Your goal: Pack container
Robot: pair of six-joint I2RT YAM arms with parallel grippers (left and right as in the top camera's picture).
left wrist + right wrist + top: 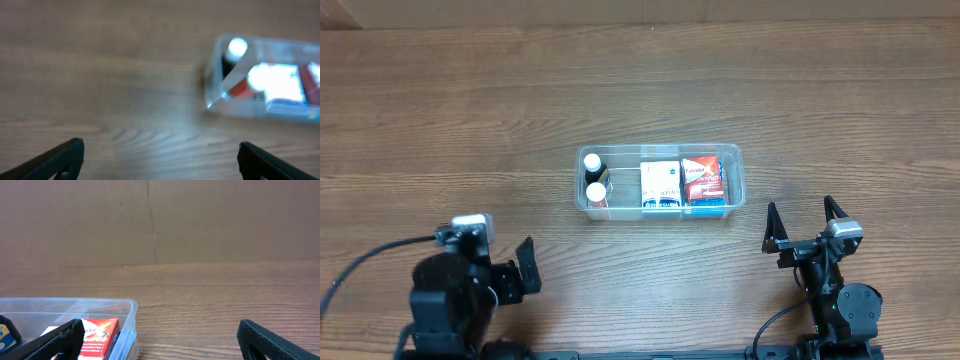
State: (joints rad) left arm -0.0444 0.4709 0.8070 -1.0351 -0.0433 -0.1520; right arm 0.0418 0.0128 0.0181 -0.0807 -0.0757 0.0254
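The clear plastic container [734,152] sits mid-table. It holds two small bottles with white caps [592,160], a white and blue box [661,182] and a red box [704,178]. It appears blurred in the left wrist view [214,85] and at the lower left of the right wrist view [131,307]. My left gripper [528,268] is open and empty, near the front left, apart from the container. My right gripper [804,225] is open and empty, to the container's front right.
The wooden table top [470,110] spreads all round the container. A brown wall [150,220] stands behind the table's far edge in the right wrist view.
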